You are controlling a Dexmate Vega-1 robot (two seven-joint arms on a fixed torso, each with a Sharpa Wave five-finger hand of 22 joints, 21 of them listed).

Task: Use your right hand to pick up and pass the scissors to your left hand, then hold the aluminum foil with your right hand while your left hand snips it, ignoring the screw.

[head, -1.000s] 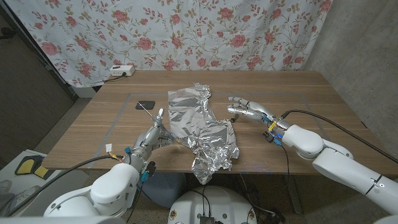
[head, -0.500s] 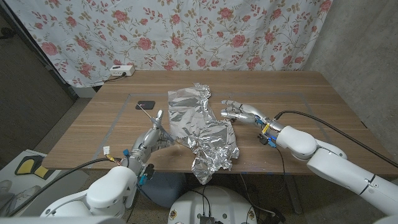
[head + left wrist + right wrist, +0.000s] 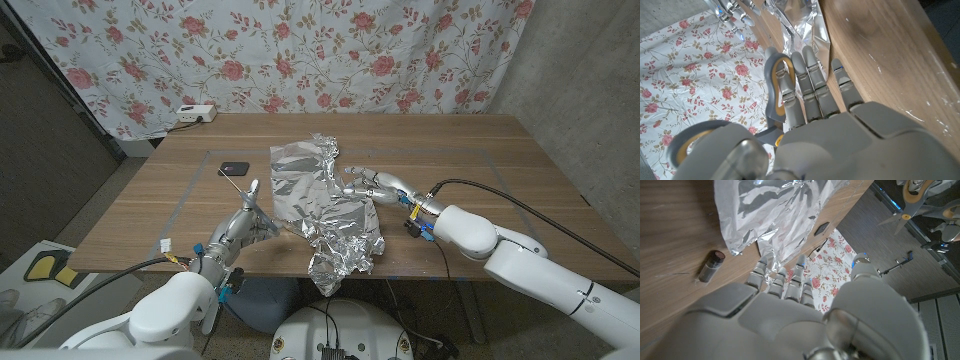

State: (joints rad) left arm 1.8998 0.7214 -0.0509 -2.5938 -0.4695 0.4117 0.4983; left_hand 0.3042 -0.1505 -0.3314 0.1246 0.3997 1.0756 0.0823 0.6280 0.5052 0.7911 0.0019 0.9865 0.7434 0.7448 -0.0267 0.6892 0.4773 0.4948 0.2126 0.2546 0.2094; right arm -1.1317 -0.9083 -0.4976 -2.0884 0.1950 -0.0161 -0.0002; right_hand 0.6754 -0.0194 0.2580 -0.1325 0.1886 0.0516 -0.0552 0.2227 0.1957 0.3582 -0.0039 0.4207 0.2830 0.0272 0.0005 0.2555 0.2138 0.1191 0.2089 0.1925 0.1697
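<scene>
Wooden table (image 3: 500, 150): crumpled aluminum foil (image 3: 325, 205) across the middle and over the near edge, small black object (image 3: 235, 168) left of it, white power strip (image 3: 195, 114) at the far-left corner.

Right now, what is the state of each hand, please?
Left hand: holding the scissors.
Right hand: open, fingers spread at the aluminum foil, gripping nothing.

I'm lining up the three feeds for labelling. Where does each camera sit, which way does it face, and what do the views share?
Head view: fixed on the robot's head, looking down over both arms at the table and aluminum foil.
Left wrist view: on the left wrist, looking along the left hand, which grips the scissors.
Right wrist view: on the right wrist, looking along the right hand toward the foil's edge.
Shared: the foil appears in all three; the scissors in all three.
</scene>
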